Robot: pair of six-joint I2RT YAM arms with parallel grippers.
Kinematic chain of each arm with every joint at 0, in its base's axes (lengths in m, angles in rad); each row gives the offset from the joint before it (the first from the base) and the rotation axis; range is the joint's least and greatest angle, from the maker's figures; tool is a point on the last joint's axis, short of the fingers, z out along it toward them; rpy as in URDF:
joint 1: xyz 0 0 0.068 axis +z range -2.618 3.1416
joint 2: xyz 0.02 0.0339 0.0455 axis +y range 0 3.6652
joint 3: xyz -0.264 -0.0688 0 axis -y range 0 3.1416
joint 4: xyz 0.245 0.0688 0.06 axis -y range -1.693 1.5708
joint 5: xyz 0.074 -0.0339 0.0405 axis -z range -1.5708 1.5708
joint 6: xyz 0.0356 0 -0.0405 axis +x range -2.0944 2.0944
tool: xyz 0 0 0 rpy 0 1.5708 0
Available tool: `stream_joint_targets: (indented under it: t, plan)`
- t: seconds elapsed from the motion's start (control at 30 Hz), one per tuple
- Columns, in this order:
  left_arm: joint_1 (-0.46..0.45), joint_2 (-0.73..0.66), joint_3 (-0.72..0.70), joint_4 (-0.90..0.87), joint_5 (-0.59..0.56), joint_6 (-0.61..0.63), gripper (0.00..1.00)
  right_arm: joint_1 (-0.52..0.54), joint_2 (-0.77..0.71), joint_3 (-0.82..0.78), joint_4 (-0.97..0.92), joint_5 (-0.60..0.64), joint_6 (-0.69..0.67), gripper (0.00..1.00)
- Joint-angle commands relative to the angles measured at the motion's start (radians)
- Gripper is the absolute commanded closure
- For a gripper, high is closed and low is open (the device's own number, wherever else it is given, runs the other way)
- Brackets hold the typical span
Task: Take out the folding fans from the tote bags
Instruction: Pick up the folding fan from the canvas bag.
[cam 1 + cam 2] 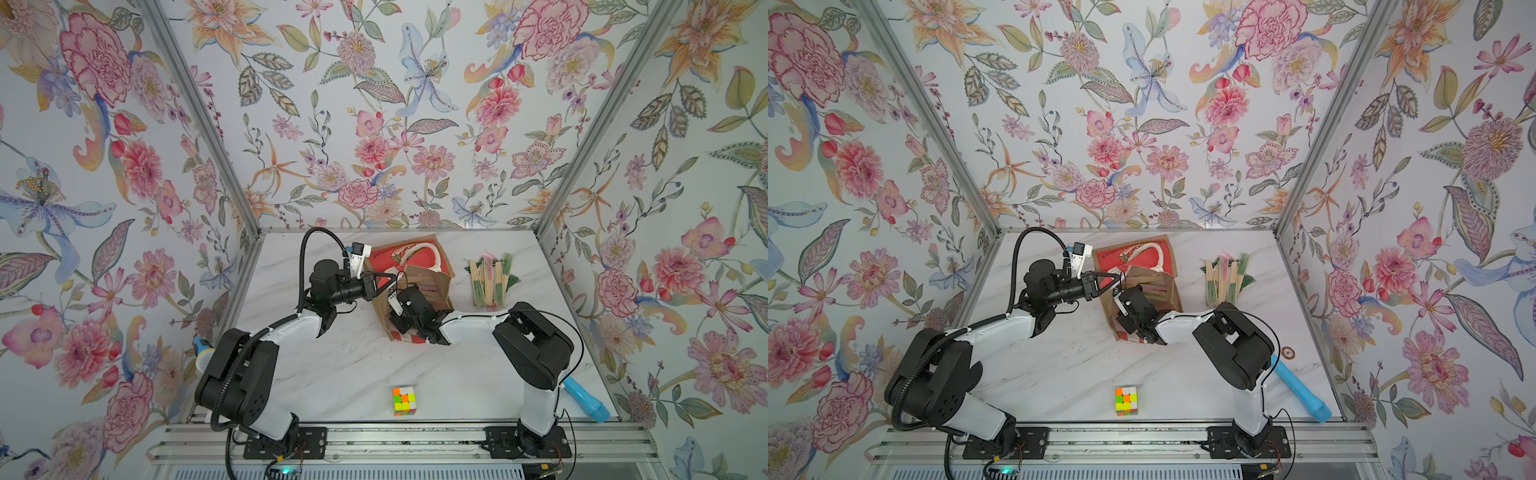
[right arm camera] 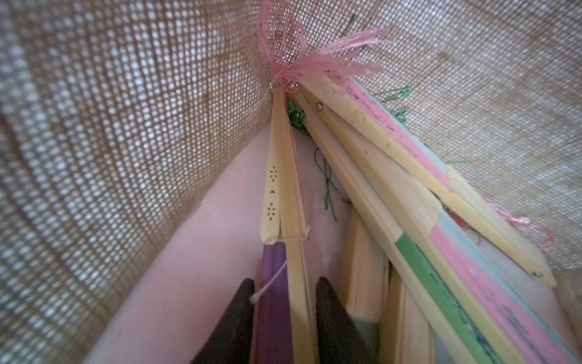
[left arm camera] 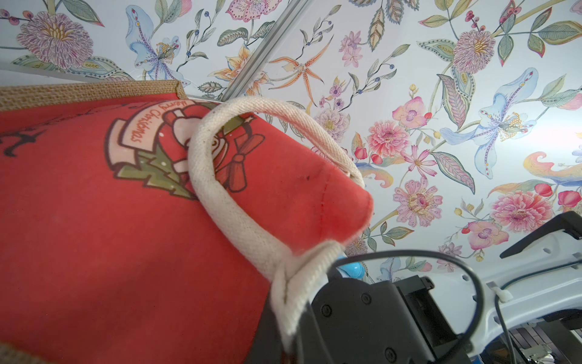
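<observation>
The tote bag (image 1: pixel 419 259) lies tipped on the marble table, red panel up, seen in both top views. My left gripper (image 1: pixel 394 277) is shut on its white rope handle (image 3: pixel 220 201) and holds the mouth up. My right gripper (image 2: pixel 285 286) is deep inside the bag, so its fingertips are hidden in both top views. In the right wrist view its dark fingers (image 2: pixel 239 309) stand open on both sides of a closed folding fan with purple pleats (image 2: pixel 274 283). Several more folding fans (image 2: pixel 409 205) with pink and green pleats lean in the bag's corner. A pile of folding fans (image 1: pixel 490 278) lies on the table right of the bag.
A colourful puzzle cube (image 1: pixel 404 401) sits near the front edge. A long light-blue tube (image 1: pixel 586 399) lies at the front right behind the right arm. A blue and yellow object (image 1: pixel 202 353) stands at the left wall.
</observation>
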Motion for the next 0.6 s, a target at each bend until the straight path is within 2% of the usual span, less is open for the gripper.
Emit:
stream_joint_targets:
  t: [0.0,0.37,0.57]
  plan:
    - [0.002,-0.005,-0.004,0.044,0.048,-0.034,1.0,0.005,0.013,0.023,-0.032,-0.023,-0.022,0.72]
    - [0.008,-0.004,-0.012,0.044,0.049,-0.032,1.0,-0.007,0.007,0.005,-0.036,-0.075,-0.018,0.88]
    - [0.009,0.001,-0.018,0.061,0.049,-0.041,1.0,-0.017,-0.073,-0.062,0.043,-0.11,0.014,0.89]
